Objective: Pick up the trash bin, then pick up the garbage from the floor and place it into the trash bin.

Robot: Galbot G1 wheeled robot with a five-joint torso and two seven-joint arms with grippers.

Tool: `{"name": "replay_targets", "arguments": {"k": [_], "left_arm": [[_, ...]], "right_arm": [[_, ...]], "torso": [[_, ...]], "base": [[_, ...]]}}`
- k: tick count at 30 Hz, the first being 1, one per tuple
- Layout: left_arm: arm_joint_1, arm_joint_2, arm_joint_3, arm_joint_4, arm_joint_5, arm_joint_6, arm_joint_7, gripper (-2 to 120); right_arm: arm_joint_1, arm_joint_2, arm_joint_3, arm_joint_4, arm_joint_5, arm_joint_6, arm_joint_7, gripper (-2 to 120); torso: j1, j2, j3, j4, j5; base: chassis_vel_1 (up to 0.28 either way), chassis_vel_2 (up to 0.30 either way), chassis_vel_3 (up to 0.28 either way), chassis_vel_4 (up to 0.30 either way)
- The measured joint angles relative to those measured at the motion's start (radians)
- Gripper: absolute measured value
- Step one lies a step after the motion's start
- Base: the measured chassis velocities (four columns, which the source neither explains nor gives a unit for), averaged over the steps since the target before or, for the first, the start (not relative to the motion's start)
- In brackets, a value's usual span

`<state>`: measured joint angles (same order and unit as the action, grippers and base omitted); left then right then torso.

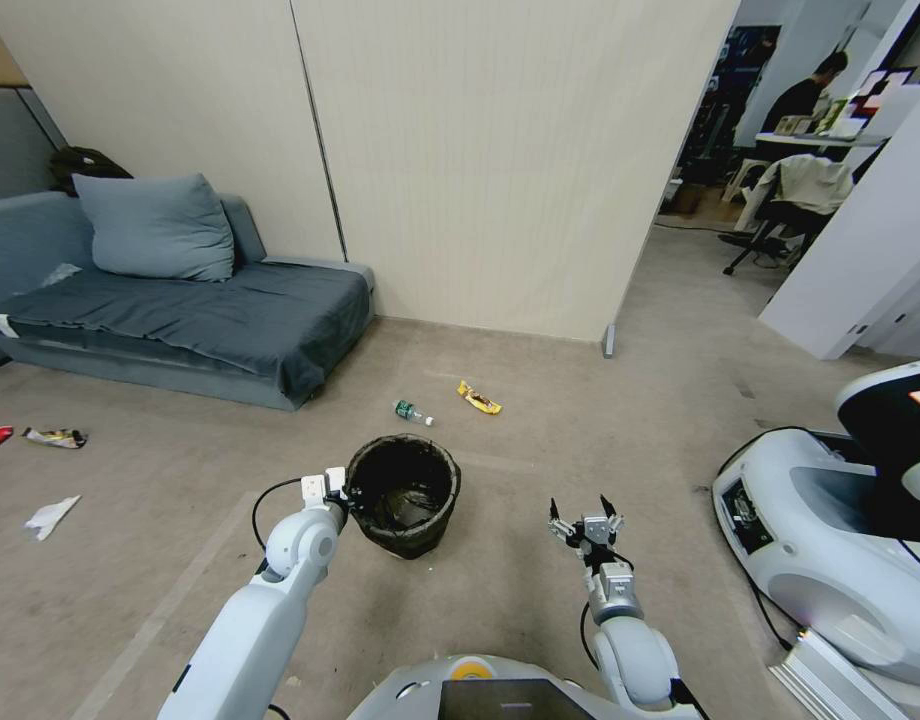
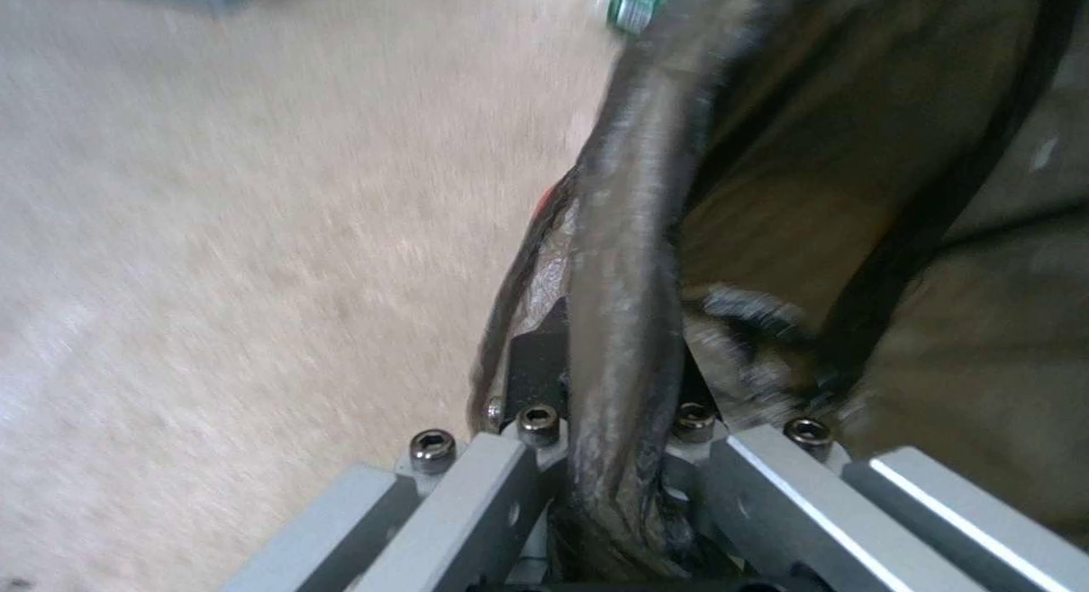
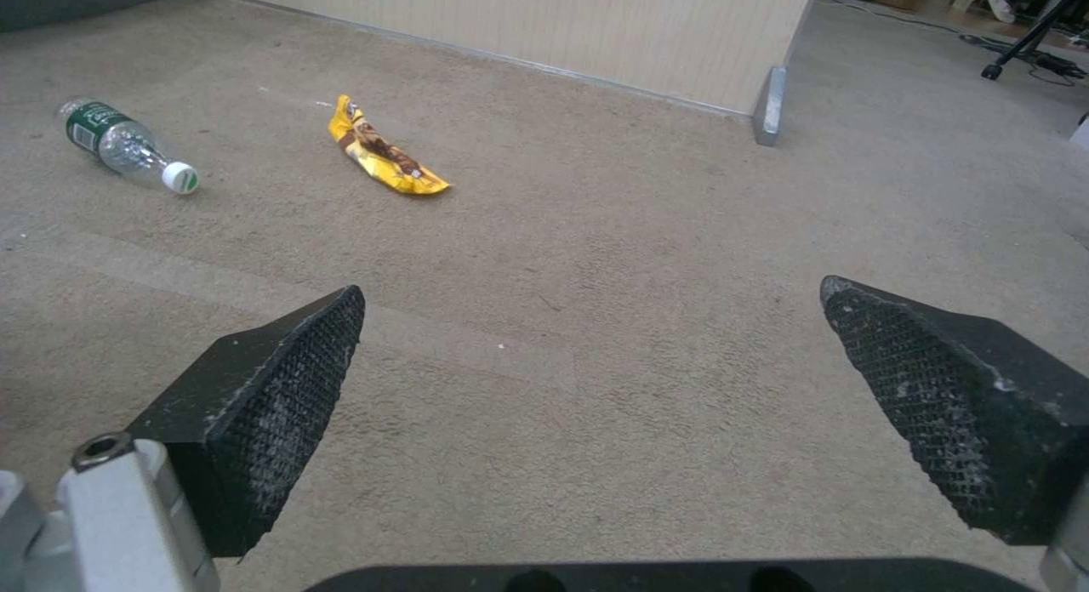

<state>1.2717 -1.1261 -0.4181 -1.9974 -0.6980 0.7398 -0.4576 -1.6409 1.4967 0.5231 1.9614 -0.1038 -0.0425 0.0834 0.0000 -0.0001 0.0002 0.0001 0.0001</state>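
The left tool (image 1: 338, 492) is clenched on the bin (image 1: 403, 494) rim at its 9 o'clock side, liner pinched between the fingers — step 1, the bin in hand. The right tool (image 1: 585, 518) hovers released, fingers (image 3: 278, 388) spread wide, forearm low and pointing ahead. Next comes the litter, I judge: a wrapper (image 3: 386, 154) and bottle (image 3: 125, 144) lie on the floor at the bin's 12 o'clock — reaching them likely calls for driving closer.
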Motion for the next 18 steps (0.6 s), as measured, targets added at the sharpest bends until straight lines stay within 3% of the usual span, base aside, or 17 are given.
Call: {"name": "replay_targets", "arguments": {"k": [2,4,6,7,10,18], "left_arm": [[0.037,0.015,-0.011,-0.087,-0.006,0.0,-0.001,1],[0.05,0.02,-0.015,-0.118,-0.009,0.0,-0.002,1],[0.093,0.039,-0.028,-0.225,-0.02,0.0,-0.005,1],[0.093,0.039,-0.028,-0.225,-0.02,0.0,-0.005,1],[0.127,0.056,-0.048,-0.322,-0.026,-0.001,-0.005,1],[0.185,0.075,-0.08,-0.439,-0.017,-0.002,0.0,1]], "right_arm": [[-0.001,-0.001,0.001,0.001,0.0,-0.001,0.0,100],[-0.001,-0.001,0.001,0.002,0.0,-0.001,0.0,100],[-0.001,-0.002,0.002,0.002,0.001,-0.001,0.001,100],[-0.001,-0.002,0.002,0.002,0.001,-0.001,0.001,100],[0.0,-0.002,0.002,0.003,0.001,-0.002,0.001,100],[-0.003,-0.004,0.004,0.012,0.007,-0.005,0.001,100]], "torso": [[0.0,0.0,0.0,0.0,-0.0002],[0.0,0.0,0.0,-0.0001,-0.0002],[0.0,0.0,0.0,-0.0001,0.0],[0.0,0.0,0.0,-0.0001,0.0],[0.0,0.0,0.0,-0.0001,0.0],[0.0,0.0,0.0,-0.0002,-0.0002]], "base": [[0.0,0.0,0.0,0.0],[0.0,0.0,0.0,0.0],[0.0,0.0,0.0,0.0],[0.0,0.0,0.0,0.0],[0.0,0.0,0.0,0.0],[0.0,0.0,0.0,0.0]]}}
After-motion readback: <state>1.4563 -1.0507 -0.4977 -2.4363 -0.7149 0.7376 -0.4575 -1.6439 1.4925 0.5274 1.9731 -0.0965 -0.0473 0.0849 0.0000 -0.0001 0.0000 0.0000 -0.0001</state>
